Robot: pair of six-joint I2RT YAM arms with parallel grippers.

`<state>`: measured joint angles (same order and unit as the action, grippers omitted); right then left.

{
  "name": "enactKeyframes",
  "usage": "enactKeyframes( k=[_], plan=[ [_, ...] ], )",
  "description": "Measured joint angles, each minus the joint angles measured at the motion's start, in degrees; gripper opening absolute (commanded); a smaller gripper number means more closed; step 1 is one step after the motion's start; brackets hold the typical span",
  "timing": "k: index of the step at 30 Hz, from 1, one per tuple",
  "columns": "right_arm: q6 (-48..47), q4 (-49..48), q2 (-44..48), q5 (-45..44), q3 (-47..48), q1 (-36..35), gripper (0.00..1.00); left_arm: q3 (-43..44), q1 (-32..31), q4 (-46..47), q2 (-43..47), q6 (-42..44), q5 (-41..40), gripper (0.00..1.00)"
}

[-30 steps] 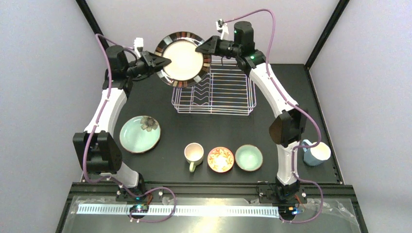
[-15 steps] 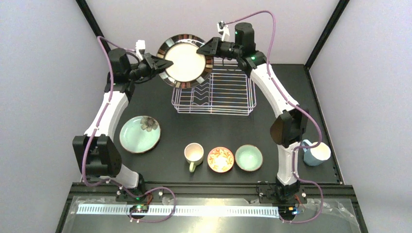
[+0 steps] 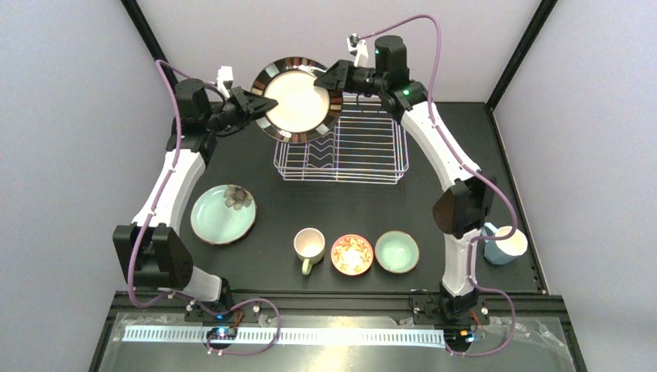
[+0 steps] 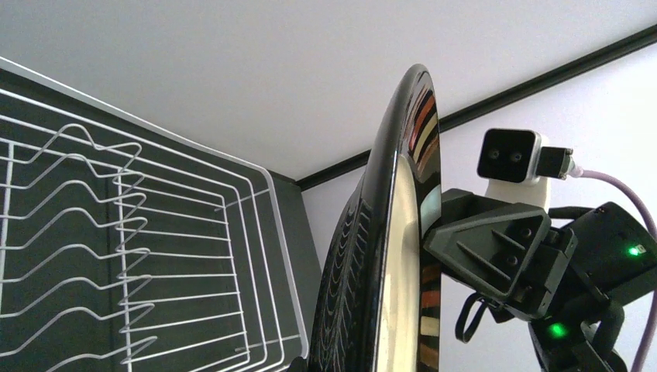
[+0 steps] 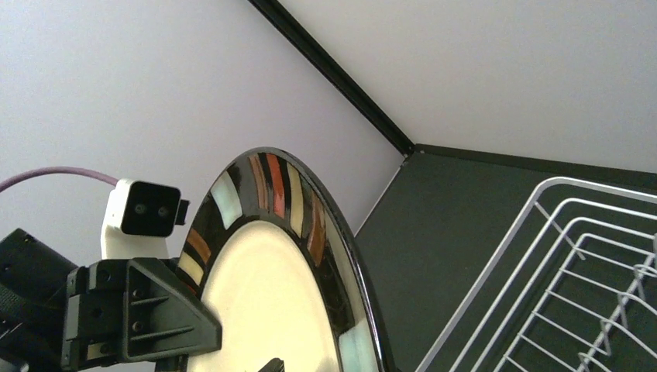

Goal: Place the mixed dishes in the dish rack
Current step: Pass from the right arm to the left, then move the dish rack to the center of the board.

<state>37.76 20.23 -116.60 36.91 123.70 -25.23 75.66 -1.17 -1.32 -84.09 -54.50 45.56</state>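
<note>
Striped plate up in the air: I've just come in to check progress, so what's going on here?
Both arms are at the striped plate, held on edge in the air over the back left corner of the wire rack. The left gripper is clamped on its left rim; the right gripper sits at the opposite rim, but whether it grips too is unclear. No dish shows in the rack. The flower plate, cream mug, orange bowl, green bowl and blue mug are on the table.

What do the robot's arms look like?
The left arm and right arm have white curved links and black joints, with purple cables looping along both. The left pincer and right pincer are black and pointed, each with a white camera box. Small green lights glow on them.
</note>
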Motion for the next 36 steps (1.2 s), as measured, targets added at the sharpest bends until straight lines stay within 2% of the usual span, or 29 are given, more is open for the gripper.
enactKeyframes(
  k=[25,36],
  plan=[
    [-3.43,4.04,6.97,-8.35,-4.20,3.74,0.69,0.00,0.52,-7.48,0.09,2.97,-8.55,0.01],
    [-10.32,15.80,7.91,-20.41,-6.86,4.76,0.68,0.07,2.62,-11.39,-0.02,5.05,-12.79,0.01]
  ],
)
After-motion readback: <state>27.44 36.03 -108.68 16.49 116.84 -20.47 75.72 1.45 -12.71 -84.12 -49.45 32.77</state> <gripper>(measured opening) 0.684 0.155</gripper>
